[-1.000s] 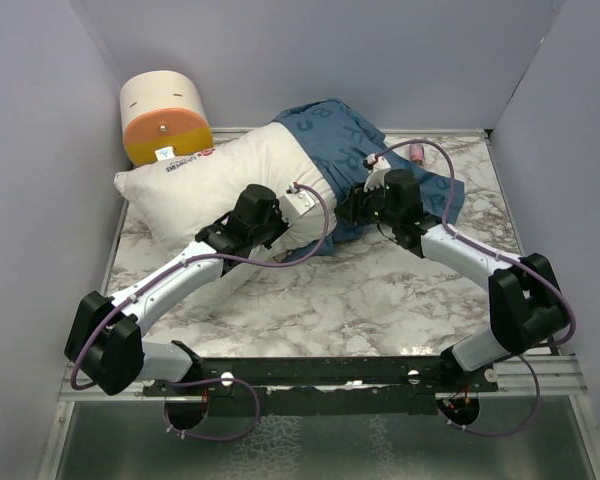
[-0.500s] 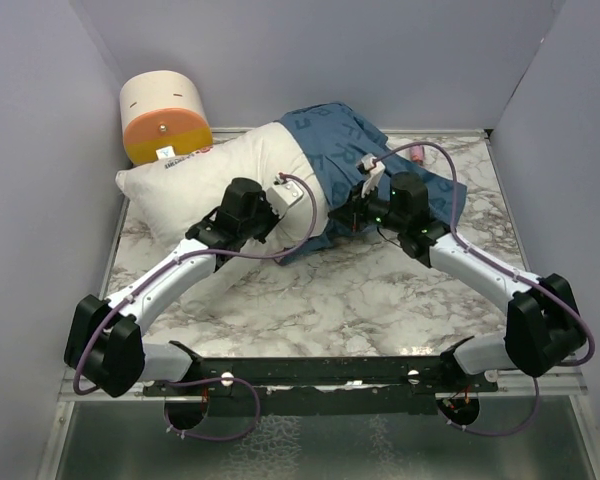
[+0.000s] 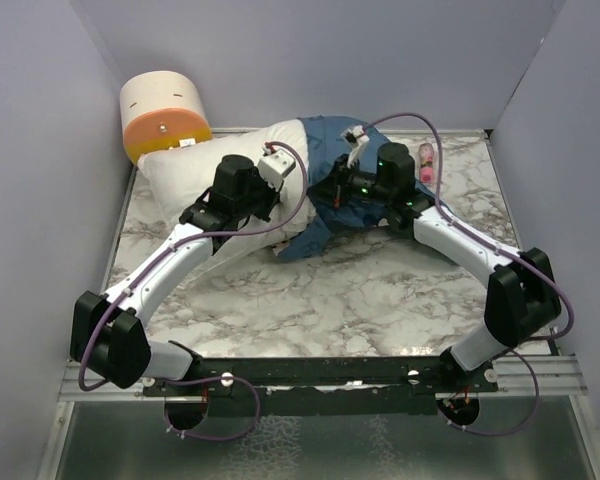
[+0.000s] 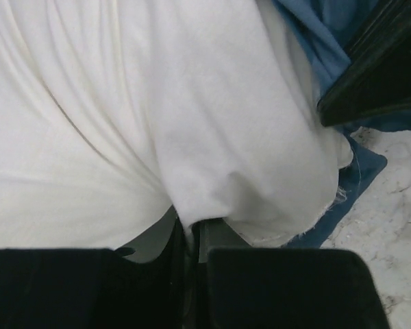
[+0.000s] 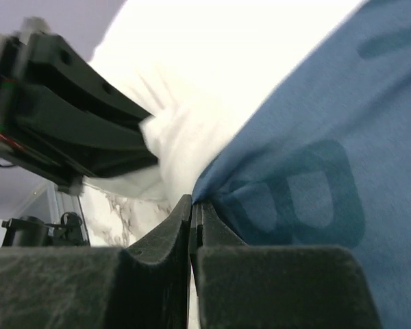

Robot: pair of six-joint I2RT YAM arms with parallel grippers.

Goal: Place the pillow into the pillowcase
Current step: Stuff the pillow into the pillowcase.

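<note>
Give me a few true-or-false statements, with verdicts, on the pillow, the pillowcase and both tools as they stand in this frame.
1. The left tool pinches white fabric of the pillow. True.
2. The right tool hangs open. False: it is shut on an edge of the pillowcase.
3. The pillow is wholly inside the pillowcase. False: much of its white fabric shows bare on the left.
4. A cream-and-orange cylinder stands in the back left corner. True.

Pillow (image 3: 195, 185) at 11 o'clock on marble table (image 3: 380, 300), its 3 o'clock end covered by bunched blue pillowcase (image 3: 325, 140). Left arm (image 3: 180, 250) and right arm (image 3: 460, 240) meet there. Cream-and-orange cylinder (image 3: 165, 115) at 10 o'clock corner. Small pink item (image 3: 426, 162) at 1 o'clock.
</note>
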